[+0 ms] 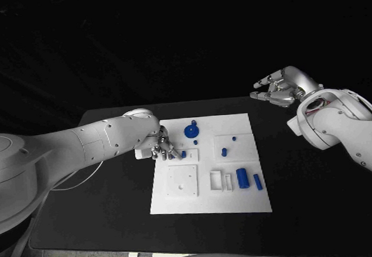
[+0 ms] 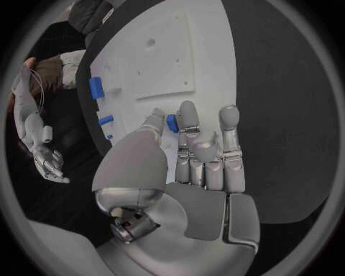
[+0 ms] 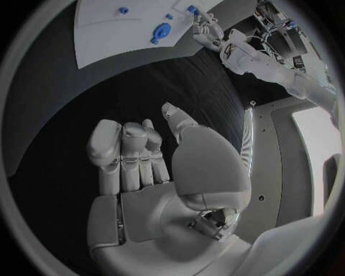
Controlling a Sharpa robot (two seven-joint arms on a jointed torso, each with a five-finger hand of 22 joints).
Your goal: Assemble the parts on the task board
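Note:
The white task board [image 1: 209, 197] lies mid-table. My left hand [image 1: 159, 146] hangs over its left edge, fingers pointing down beside a small blue part [image 1: 183, 154]. In the left wrist view that blue part [image 2: 172, 123] sits between the thumb and a fingertip [image 2: 188, 112]; I cannot tell whether they touch it. A blue disc [image 1: 191, 130], a small peg [image 1: 234, 140], a short blue piece [image 1: 224, 152], a blue cylinder [image 1: 242, 178] and a blue bar [image 1: 258, 181] rest on the board. My right hand [image 1: 281, 87] is raised off the board at the back right, loosely curled and holding nothing [image 3: 144, 167].
A white square plate [image 1: 183, 181] with holes and white frame pieces [image 1: 216, 180] sit on the board's near half. Black table [image 1: 317, 197] surrounds the board on all sides, with room to the right. A loose cable [image 1: 71, 182] trails under my left arm.

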